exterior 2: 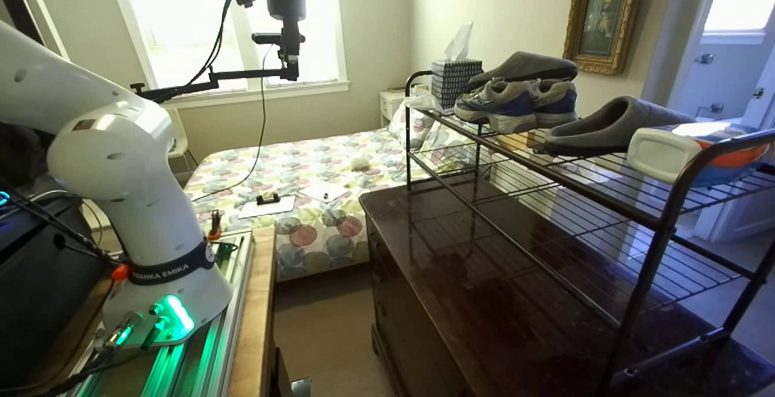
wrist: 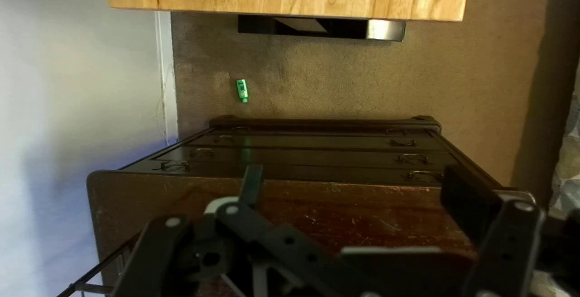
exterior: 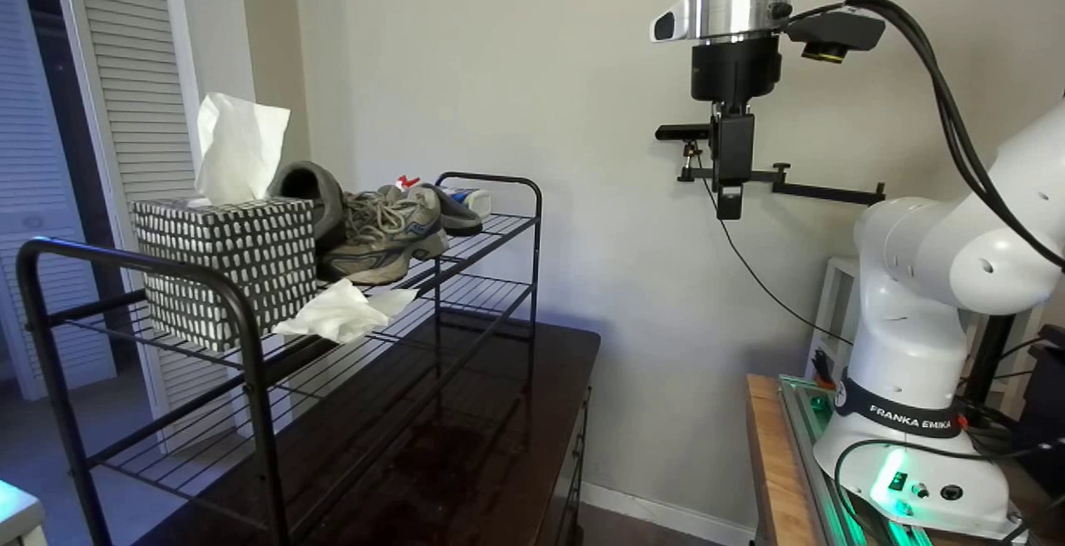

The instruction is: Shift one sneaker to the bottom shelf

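1. Target. The sneaker (exterior 2: 499, 106), one of a look-alike pair, is carried on the top tier (exterior 2: 545, 170) of the wire rack (exterior: 260, 413), between the tissue box (exterior: 229, 271) and a grey slipper (exterior 2: 611, 127). Which of the pair is intended cannot be told; the one nearer the robot is assumed here.

2. Direction. The jaws are suspended beneath the arm (exterior: 899, 280), well apart from the rack in both exterior views. From them, the sneaker is to be reached outward, away from the robot's base (exterior: 936, 471), over the bench (exterior 2: 460, 282); in the wrist view only a corner of the rack is shown, at lower left.

3. Jaws. The fingertips (wrist: 462, 202) are seen widely parted in the wrist view, with nothing pinched between them.

4. Alignment. The jaws' line of opening is set parallel to the bench's front edge. The sneaker's long axis is judged to be laid roughly along the rack, hence nearly along that same line; for a grip across the width, a turn of the wrist would probably be required.

5. Edges and room. Open room is left above the sneaker, though a second slipper (exterior 2: 524, 67) is stood close behind it. The bottom shelf (exterior 2: 581, 252) is roofed by the top tier, but entry from above, onto the top tier, is judged likeliest; sneaker or jaws could be snagged there.
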Controlling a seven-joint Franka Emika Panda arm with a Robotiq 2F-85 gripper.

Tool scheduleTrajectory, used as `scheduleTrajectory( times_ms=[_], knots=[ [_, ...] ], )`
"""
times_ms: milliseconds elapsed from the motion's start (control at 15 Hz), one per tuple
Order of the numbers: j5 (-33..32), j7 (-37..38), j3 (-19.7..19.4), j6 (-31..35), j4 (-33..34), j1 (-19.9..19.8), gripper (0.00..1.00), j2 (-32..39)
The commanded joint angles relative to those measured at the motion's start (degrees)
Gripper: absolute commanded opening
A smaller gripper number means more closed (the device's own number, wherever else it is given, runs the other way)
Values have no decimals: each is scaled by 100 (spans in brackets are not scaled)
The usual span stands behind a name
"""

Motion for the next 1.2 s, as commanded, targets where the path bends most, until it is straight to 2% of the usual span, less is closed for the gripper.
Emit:
scheduleTrajectory(
  times_ms=[0, 467, 533, 800, 1133],
  knots=[
    [-25, 31, -37, -8, 12, 54, 100, 20],
    [-25, 31, -37, -8, 12, 54, 100, 20],
    [-259, -71, 7, 96, 105, 30, 100, 48],
    [-1113, -1123, -181, 314, 562, 129, 100, 333],
    [-1523, -2682, -653, 541, 1400, 299, 100, 952]
  ],
)
